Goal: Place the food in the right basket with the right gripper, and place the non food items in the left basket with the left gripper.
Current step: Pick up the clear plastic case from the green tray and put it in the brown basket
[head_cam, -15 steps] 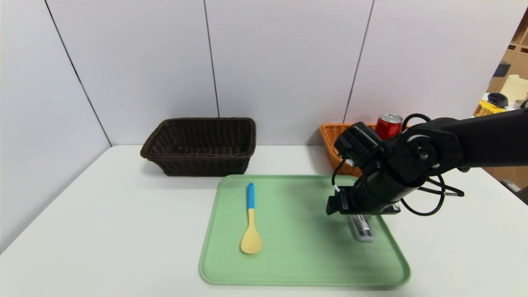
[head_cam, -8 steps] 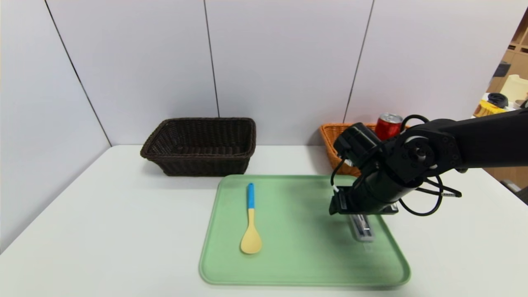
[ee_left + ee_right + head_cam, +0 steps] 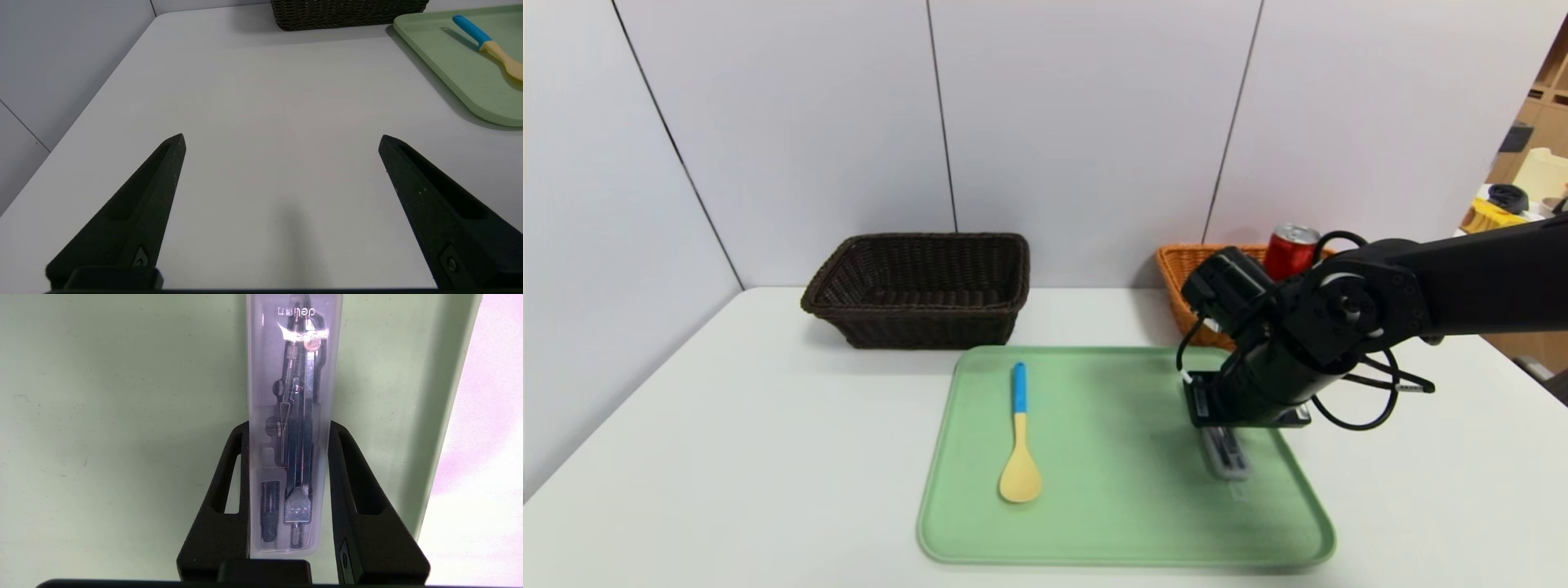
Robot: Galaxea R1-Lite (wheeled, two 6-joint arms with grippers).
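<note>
The green tray (image 3: 1111,506) sits at the near middle of the white table (image 3: 727,457), with bare tabletop running wide to its left as far as the wall panels. The dark brown left basket (image 3: 915,290) stands just behind the tray's far left corner, and the orange right basket (image 3: 1180,273) just behind its far right corner, so the lane between them is open. The red can (image 3: 1290,249) stands upright in the orange basket; the arm hides its lower half and most of that basket.

The right gripper (image 3: 288,428) is down over the tray's right side, close to the raised right rim. Its fingers (image 3: 229,465) are clamped on the long sides of the translucent case (image 3: 292,428), one on each side, about midway along it. Through the lid a metal drawing compass shows, not cutlery. In the head view only the case's near end peeks out below the claw.

The spoon (image 3: 1019,441) lies well apart on the tray's left half, blue handle toward the baskets.

The left gripper (image 3: 282,139) hangs parked over bare table left of the tray, fingers (image 3: 163,171) spread wide, holding nothing.
</note>
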